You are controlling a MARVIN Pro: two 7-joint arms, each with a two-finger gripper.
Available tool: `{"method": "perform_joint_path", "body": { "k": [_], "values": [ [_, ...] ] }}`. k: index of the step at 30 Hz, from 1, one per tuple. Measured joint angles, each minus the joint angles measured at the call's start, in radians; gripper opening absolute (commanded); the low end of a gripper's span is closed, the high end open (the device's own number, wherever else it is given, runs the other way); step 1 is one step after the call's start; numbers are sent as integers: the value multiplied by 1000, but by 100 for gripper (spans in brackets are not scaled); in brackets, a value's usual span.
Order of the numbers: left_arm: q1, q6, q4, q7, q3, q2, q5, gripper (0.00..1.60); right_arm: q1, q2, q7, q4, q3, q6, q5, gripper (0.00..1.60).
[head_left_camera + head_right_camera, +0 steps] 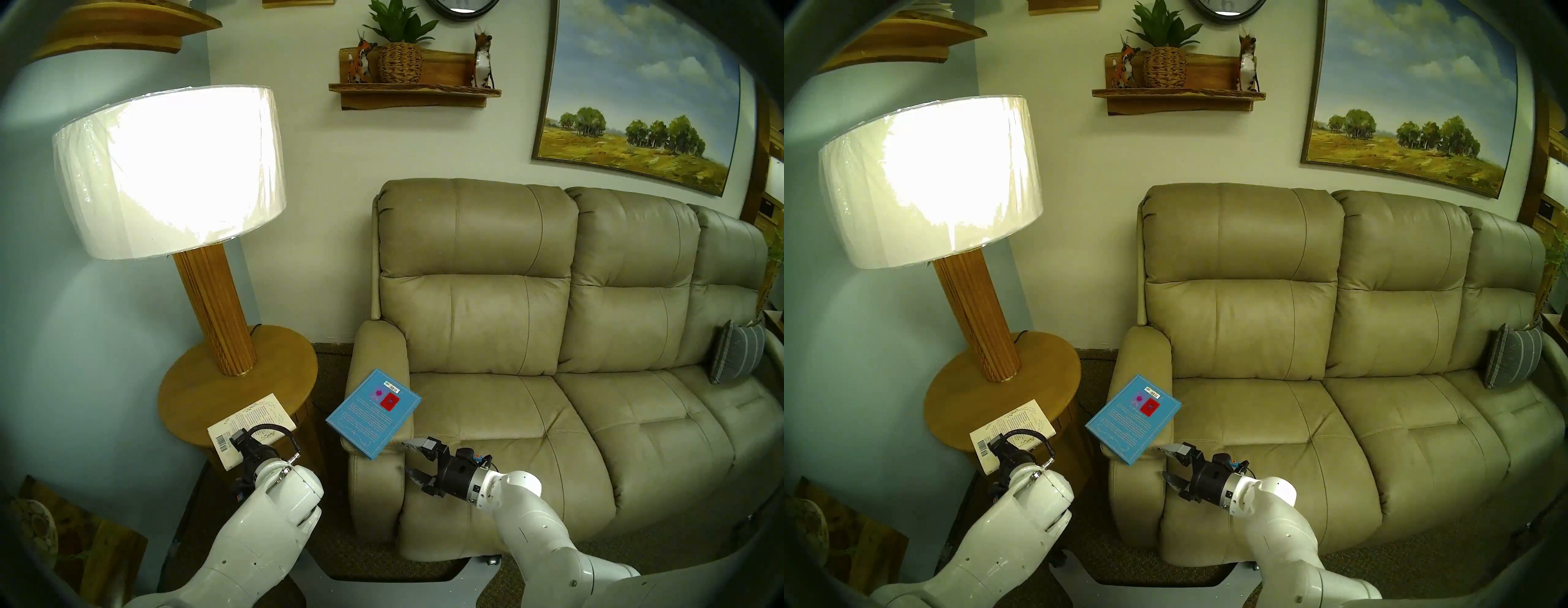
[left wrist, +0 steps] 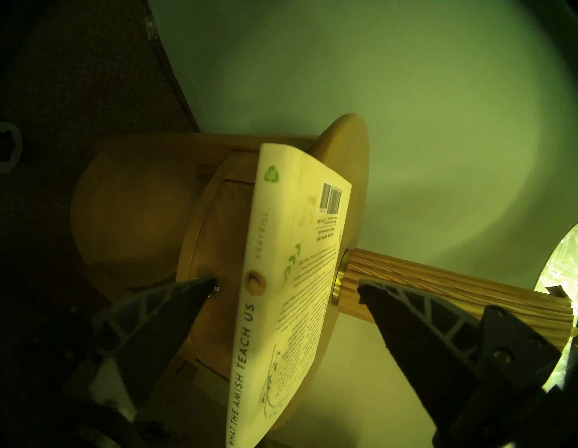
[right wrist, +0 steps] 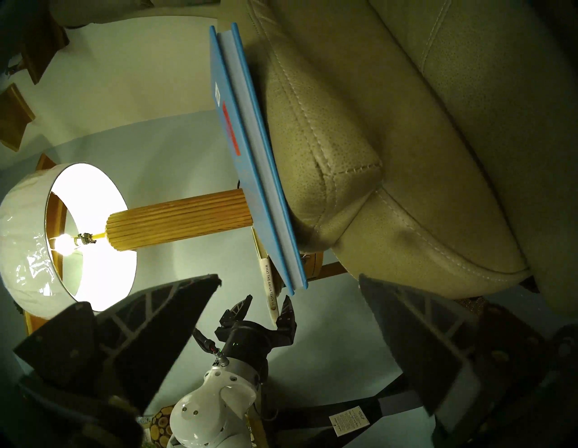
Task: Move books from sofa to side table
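Note:
A cream book point(image 1: 254, 420) with a leafy wreath and barcode lies on the round wooden side table point(image 1: 199, 390), its near end overhanging the rim. My left gripper point(image 1: 234, 440) stands open around that end; in the left wrist view the fingers point(image 2: 187, 300) sit clear of the cream book point(image 2: 291, 266) on both sides. A light-blue book point(image 1: 373, 407) with a red square rests tilted on the beige sofa's point(image 1: 530, 424) left armrest, jutting over both edges. My right gripper point(image 1: 408, 459) hangs open just right of its near corner, over the seat, holding nothing.
A lit lamp point(image 1: 169, 170) on a thick ribbed wooden post point(image 1: 216, 305) fills the back half of the side table. A narrow strip of carpet point(image 1: 331, 373) separates table and sofa. A grey striped cushion point(image 1: 736, 352) leans at the sofa's far right.

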Motion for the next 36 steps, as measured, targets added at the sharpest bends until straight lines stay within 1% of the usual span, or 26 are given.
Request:
{"method": "perform_joint_path", "body": {
  "k": [3, 8, 11, 12, 17, 21, 25, 29, 33, 36],
  "values": [
    [33, -5, -46, 4, 1, 13, 0, 160, -20, -7, -25, -44, -8, 24, 29, 160],
    [68, -16, -99, 8, 2, 34, 6, 160, -50, -13, -49, -109, -28, 47, 76, 160],
    [76, -18, -114, 11, 2, 44, 9, 160, -63, -14, -55, -132, -38, 52, 97, 160],
    [79, -20, -124, 15, 2, 54, 12, 160, -74, -14, -58, -152, -48, 55, 115, 160],
    [73, -29, -134, 37, 7, 77, 23, 160, -103, -13, -63, -199, -76, 59, 160, 160],
    [53, -39, -133, 81, 19, 101, 31, 160, -143, -7, -65, -256, -114, 60, 215, 160],
    [35, -42, -125, 112, 29, 117, 35, 160, -169, 1, -65, -292, -139, 60, 250, 160],
    [19, -39, -119, 144, 47, 136, 44, 160, -210, 15, -66, -349, -173, 60, 303, 160],
    [29, -34, -137, 141, 76, 146, 62, 160, -234, 25, -66, -379, -191, 60, 339, 160],
    [54, -34, -153, 126, 111, 149, 76, 160, -243, 36, -66, -382, -198, 60, 350, 160]
  ]
}}
